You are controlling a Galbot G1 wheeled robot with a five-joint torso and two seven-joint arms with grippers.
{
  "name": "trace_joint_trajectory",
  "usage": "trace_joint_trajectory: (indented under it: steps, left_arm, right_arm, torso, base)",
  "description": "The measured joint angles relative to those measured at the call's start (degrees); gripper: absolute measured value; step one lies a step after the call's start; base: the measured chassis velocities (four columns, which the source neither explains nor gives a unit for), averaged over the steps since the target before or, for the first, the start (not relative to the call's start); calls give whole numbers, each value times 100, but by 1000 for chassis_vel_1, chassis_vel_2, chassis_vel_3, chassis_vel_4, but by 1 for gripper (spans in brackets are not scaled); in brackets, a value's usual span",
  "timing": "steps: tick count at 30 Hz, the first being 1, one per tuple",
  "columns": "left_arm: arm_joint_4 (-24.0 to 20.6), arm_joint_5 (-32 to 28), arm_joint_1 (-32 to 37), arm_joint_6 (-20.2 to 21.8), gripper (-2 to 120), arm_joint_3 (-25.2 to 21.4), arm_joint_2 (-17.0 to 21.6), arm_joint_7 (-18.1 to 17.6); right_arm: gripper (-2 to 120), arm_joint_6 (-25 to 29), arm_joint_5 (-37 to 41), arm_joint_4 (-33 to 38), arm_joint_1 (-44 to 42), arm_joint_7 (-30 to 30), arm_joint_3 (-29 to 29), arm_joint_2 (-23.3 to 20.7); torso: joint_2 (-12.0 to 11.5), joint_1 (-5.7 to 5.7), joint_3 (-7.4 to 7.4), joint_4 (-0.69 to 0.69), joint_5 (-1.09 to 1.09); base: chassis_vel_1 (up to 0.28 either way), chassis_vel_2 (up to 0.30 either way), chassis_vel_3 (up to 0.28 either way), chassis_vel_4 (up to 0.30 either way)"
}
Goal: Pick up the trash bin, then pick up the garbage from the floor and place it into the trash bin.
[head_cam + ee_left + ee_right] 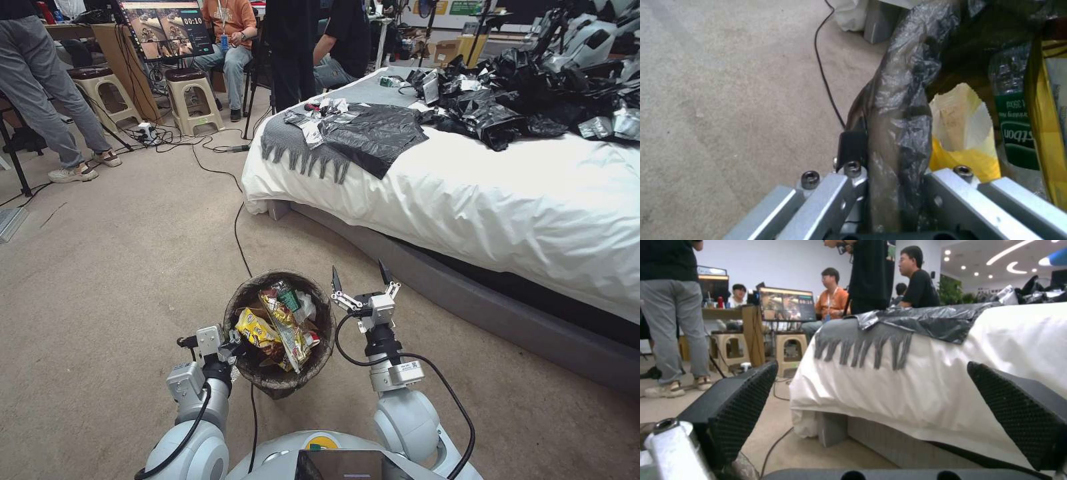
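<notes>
The trash bin, lined with a dark bag over its rim, hangs just in front of my body. It is filled with garbage: yellow snack packets, a green bottle and white tissue. My left gripper is shut on the bin's near-left rim. In the left wrist view one black finger presses the bag-covered rim, with a yellow packet and the green bottle inside. My right gripper stands open beside the bin's right rim, holding nothing; its pads are spread wide.
A bed with a white sheet fills the right side, carrying black bags and a grey fringed cloth. A black cable runs across the carpet toward the bin. Stools and people stand at the back.
</notes>
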Motion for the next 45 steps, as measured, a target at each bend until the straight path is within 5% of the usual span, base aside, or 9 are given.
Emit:
trace_joint_trajectory:
  steps: [45]
  left_arm:
    - [-42, -7, -28, -67, 0, -58, -32, 53]
  right_arm:
    - [100, 68, -6, -168, 9, -42, 127, 83]
  torso:
    - [0, 0, 0, 0, 0]
  base:
    - [40, 38, 38, 40]
